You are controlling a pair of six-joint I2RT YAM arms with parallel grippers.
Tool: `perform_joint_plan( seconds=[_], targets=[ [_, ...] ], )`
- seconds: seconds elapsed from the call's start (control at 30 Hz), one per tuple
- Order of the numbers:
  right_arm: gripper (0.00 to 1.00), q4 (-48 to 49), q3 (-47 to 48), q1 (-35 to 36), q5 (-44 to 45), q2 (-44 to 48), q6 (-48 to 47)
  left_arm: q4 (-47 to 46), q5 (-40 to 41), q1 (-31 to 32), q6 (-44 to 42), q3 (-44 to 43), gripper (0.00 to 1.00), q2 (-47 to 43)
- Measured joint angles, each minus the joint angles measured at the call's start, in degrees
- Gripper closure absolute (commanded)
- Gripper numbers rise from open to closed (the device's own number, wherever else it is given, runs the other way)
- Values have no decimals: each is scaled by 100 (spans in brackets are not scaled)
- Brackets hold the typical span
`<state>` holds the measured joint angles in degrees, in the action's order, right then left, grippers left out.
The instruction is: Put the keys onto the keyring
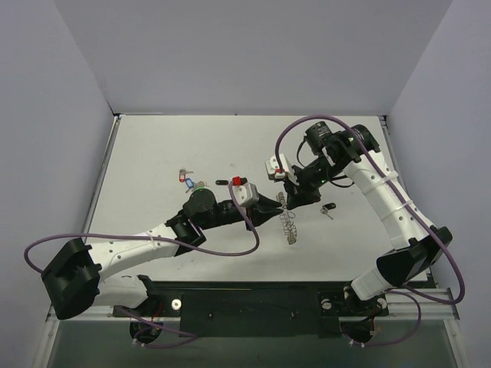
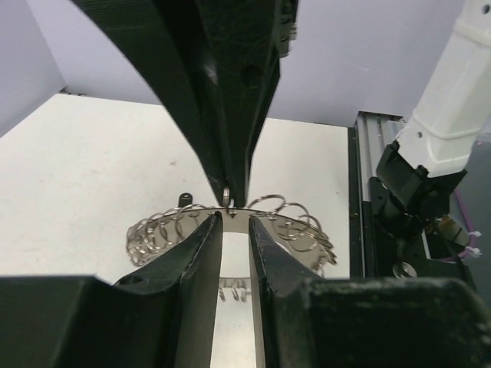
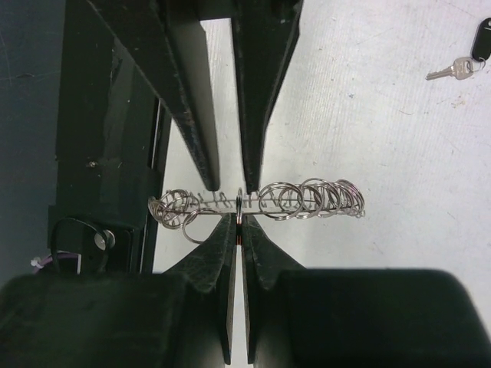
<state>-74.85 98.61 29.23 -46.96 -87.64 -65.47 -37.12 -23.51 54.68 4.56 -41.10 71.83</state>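
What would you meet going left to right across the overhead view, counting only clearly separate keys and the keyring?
Red-tagged key → blue-tagged key → keyring → black-tagged key.

The keyring is near the middle of the table, with the left gripper at its 9 o'clock and the right gripper at its 12 o'clock. One key lies near, at its 3 o'clock. The other keys lie well apart, at its 10 o'clock.

A white table sits between plain pale lavender walls, evenly lit.
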Motion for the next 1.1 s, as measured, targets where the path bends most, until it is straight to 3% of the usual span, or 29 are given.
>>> perform_joint_plan(
  seconds=[0.27,1.1],
  targets=[
    [100,-15,-70,-4,-4,39,-66,11,422,0,-201,0,70,0],
    [100,-87,-72,-28,-9,57,-68,-42,254,9,-94,-52,69,175]
  ],
)
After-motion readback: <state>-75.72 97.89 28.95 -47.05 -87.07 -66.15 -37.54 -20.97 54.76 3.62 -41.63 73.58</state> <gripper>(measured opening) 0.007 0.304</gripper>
